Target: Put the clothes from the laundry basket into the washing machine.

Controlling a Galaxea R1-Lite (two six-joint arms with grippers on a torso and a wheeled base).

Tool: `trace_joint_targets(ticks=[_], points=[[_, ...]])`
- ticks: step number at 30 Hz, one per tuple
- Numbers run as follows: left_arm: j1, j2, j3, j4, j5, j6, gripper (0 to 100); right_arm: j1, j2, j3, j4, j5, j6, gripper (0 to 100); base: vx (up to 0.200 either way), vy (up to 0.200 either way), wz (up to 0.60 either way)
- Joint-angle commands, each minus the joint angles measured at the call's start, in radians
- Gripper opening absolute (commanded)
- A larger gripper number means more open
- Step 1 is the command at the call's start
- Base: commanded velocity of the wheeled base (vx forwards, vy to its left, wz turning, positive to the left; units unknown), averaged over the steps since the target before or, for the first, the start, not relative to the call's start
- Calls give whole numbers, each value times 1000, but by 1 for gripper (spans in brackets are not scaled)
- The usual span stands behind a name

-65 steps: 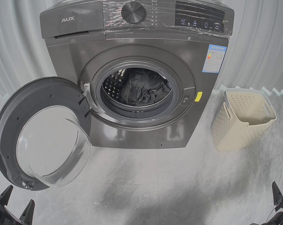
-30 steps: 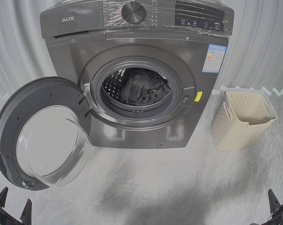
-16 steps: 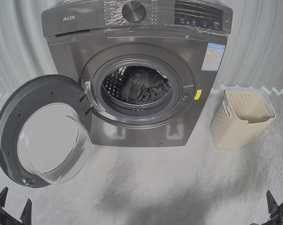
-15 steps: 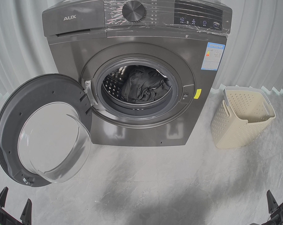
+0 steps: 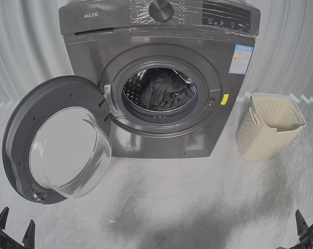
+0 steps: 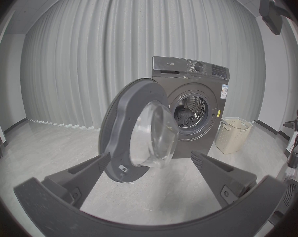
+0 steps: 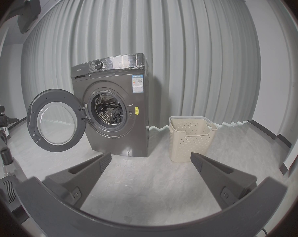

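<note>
A big grey curtain (image 5: 21, 38) hangs behind everything, and the floor (image 5: 184, 191) is pale grey stone. The washing machine (image 5: 90, 59) stands in the middle w/ its back to the curtain. Its round door (image 5: 18, 135) is swung wide open to the robot's left, w/ the clear glass bowl sticking out. The laundry basket (image 5: 263, 139) is cream and full of little holes. It sits on the floor just beside the machine on the robot's right, not touching it. The clothes (image 5: 165, 90) are a dark grey bundle inside the drum. The left gripper (image 5: 18, 215) is low at the near left, apart from the door – fingers spread wide, holding nothing. The right gripper (image 5: 308, 205) is low at the near right – fingers wide too, nothing in them.
</note>
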Motion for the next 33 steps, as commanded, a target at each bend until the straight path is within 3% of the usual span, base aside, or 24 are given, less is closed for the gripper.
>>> trace_joint_targets(ticks=[1, 6, 12, 22, 28, 33], points=[[0, -8, 16, 0, 0, -2, 100, 0, -13, 10, 0, 1, 0, 100, 0, 0, 0], [0, -8, 16, 0, -3, -1, 100, 0, -12, 10, 0, 1, 0, 100, 0, 0, 0], [0, -8, 16, 0, -6, -10, 100, 0, -12, 11, 0, 1, 1, 100, -200, 0, 0], [0, -8, 16, 0, -6, -11, 100, 0, -12, 10, 0, -7, 0, 100, 0, 0, 0], [0, -8, 15, 0, -5, -11, 100, -1, -12, 10, 0, -10, 1, 100, 0, 0, 600], [0, -8, 15, 0, -5, -14, 100, 0, -12, 10, 0, -8, 1, 100, 0, 0, 0]])
